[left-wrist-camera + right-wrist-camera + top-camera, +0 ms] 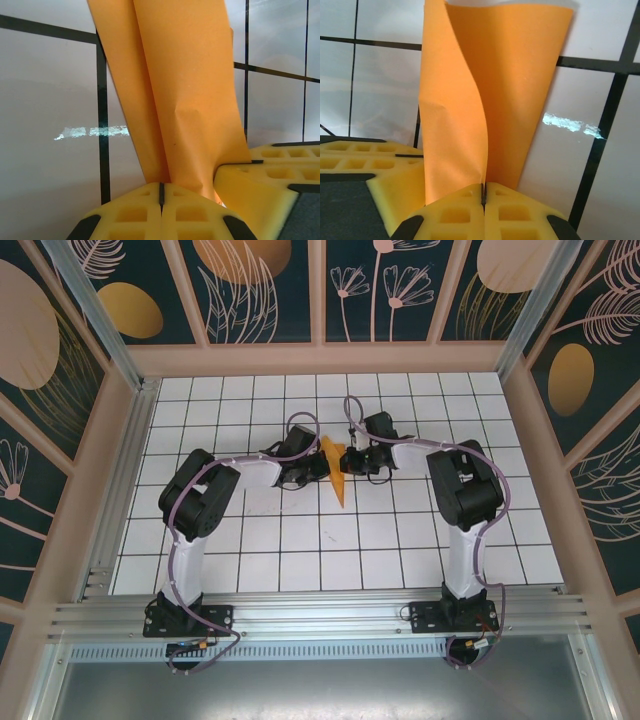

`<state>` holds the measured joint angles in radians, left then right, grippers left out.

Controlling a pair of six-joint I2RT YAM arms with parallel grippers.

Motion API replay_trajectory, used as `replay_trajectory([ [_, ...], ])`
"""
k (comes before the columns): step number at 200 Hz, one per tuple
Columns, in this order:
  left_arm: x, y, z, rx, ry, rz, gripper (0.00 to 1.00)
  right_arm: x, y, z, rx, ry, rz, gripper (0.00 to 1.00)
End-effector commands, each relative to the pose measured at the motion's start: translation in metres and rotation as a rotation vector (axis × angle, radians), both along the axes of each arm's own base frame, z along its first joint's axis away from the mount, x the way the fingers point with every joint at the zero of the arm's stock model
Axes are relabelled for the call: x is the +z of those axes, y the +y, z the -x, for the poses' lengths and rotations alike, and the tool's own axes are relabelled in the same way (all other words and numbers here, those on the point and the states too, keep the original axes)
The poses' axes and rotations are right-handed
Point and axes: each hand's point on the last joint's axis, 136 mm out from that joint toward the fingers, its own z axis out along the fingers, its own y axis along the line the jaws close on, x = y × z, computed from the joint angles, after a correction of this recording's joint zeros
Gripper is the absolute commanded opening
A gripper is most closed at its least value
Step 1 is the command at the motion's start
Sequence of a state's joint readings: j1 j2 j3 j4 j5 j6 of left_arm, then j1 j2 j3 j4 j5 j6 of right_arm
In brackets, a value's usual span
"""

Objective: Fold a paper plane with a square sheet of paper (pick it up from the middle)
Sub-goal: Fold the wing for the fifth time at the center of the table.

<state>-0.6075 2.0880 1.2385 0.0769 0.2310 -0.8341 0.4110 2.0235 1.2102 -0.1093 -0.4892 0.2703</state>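
The orange paper, folded into a slim pointed paper plane (340, 485), stands at the middle of the white grid table (300, 540), tip toward the arms. My left gripper (325, 462) holds it from the left and my right gripper (350, 460) from the right, tips nearly meeting. In the left wrist view the folded layers (185, 90) rise from the shut seam of the left gripper (161, 192), with the right gripper's yellow fingers (260, 185) alongside. In the right wrist view the paper (490, 75) curls up from the shut right gripper (483, 192), beside the left gripper's fingers (360, 165).
Wooden frame walls with dark floral panels (250, 290) enclose the table on three sides. An aluminium rail (320, 610) carries both arm bases along the near edge. Both arms reach inward with elbows bent outward, left (200, 500) and right (465, 485).
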Motion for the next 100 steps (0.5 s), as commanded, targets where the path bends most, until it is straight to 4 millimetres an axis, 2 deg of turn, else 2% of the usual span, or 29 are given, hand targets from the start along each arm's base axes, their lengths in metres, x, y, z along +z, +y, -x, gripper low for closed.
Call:
replay_trajectory([
  [1,-0.037,0.013,0.02,-0.03,0.104,-0.089,0.0,-0.004,-0.002,-0.008,0.002,-0.004,0.015,0.01],
  [62,-0.035,0.011,0.019,-0.059,0.091,-0.093,0.0,-0.01,-0.008,-0.01,-0.005,-0.008,0.05,0.01],
  [82,-0.023,0.008,0.015,-0.067,0.065,-0.086,0.0,-0.017,-0.009,-0.009,-0.01,0.009,0.064,0.01],
  [100,0.0,0.004,0.009,-0.068,0.019,-0.057,0.0,-0.023,-0.011,-0.007,-0.012,0.024,0.079,0.01],
])
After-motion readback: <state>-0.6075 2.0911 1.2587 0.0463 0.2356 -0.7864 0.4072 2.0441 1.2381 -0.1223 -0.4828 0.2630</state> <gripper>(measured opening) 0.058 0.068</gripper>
